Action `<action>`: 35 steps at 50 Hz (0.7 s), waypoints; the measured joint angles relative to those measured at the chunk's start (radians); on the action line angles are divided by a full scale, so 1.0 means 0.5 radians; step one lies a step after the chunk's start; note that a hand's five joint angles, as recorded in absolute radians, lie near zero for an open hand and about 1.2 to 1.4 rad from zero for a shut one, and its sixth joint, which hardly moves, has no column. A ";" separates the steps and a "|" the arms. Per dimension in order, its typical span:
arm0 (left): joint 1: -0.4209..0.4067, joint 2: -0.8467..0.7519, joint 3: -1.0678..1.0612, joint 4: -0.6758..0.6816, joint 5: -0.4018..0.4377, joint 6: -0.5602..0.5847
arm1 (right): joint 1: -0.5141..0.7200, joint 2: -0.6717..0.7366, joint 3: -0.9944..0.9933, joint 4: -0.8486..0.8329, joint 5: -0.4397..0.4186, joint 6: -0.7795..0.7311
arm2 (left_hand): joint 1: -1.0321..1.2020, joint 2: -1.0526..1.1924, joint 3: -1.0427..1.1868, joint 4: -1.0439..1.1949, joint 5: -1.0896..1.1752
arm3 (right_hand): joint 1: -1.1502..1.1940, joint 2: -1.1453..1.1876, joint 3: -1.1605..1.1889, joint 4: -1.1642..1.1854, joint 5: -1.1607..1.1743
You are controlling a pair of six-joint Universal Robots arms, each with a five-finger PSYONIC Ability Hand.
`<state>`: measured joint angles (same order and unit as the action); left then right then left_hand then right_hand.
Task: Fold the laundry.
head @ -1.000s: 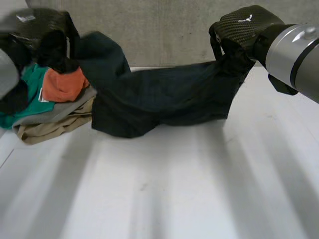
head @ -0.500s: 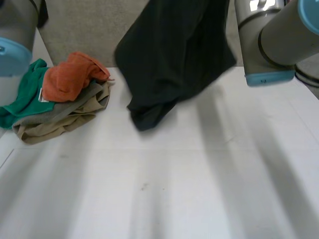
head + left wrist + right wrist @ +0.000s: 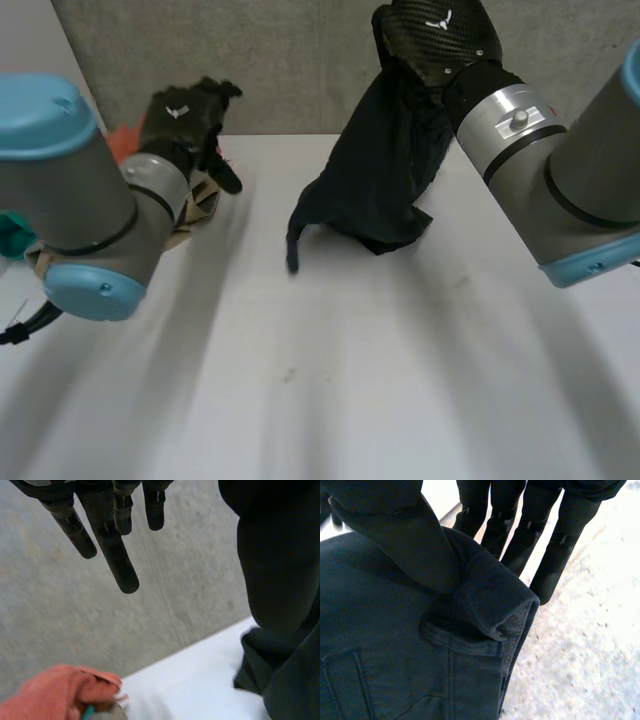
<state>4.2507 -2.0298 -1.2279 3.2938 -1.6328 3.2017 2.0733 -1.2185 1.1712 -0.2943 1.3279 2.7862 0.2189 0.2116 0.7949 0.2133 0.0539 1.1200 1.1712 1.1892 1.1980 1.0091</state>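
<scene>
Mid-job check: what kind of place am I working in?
Probably a lab test bench rather than a home: bare white table, rough grey wall behind it, and a dark garment hanging from the right robot hand.

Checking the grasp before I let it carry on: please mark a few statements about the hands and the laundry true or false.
1. The right hand holds the dark garment up, its lower end reaching the table. True.
2. The left hand grips the dark garment too. False: its fingers are straight and hold nothing.
3. An orange cloth lies below the left hand. True.
4. The dark garment lies spread flat. False: it hangs bunched from the right hand.
</scene>
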 measured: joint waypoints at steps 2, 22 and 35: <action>0.004 -0.049 0.011 -0.006 0.013 -0.003 | 0.009 -0.042 0.021 0.005 -0.012 -0.002 | -0.008 -0.005 0.000 -0.002 0.000 | 0.000 0.000 0.000 0.000 0.000; -0.050 -0.265 0.114 -0.675 0.143 -0.403 | 0.122 -0.250 0.029 0.466 0.096 -0.187 | 0.155 0.168 0.000 0.174 0.144 | 0.000 0.000 0.000 0.000 0.000; 0.171 0.167 -0.372 -0.767 0.165 -0.361 | 0.199 -0.269 0.027 0.573 0.194 -0.237 | 0.147 0.164 0.000 0.169 0.135 | 0.000 0.000 0.000 0.000 0.000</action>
<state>4.3363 -1.9464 -1.4138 2.9101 -1.5504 3.0212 2.1731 -1.3533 1.1848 -0.0076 1.4249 2.6676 0.2925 0.2936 0.7949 0.2979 0.1215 1.1200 1.1712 1.1894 1.1980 1.0091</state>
